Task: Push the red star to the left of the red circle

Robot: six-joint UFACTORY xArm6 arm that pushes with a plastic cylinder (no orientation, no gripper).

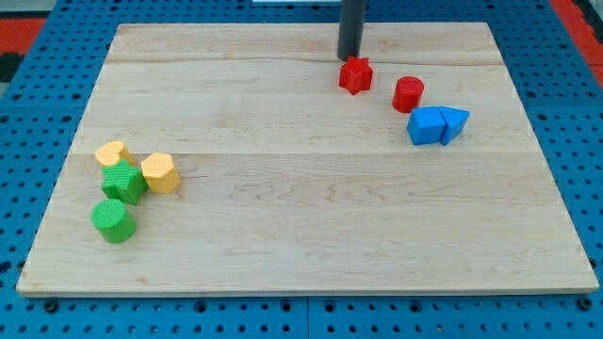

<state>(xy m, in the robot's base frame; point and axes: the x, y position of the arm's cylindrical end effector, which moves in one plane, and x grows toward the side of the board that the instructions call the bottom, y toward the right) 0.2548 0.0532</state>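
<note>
The red star lies on the wooden board near the view's top, right of centre. The red circle stands a short way to its right and slightly lower, with a gap between them. My tip comes down from the view's top and ends just above the star's upper left edge, touching or almost touching it.
A blue cube and a blue triangle sit together just below the red circle. At the view's left, a yellow block, a yellow hexagon, a green star-like block and a green cylinder cluster together.
</note>
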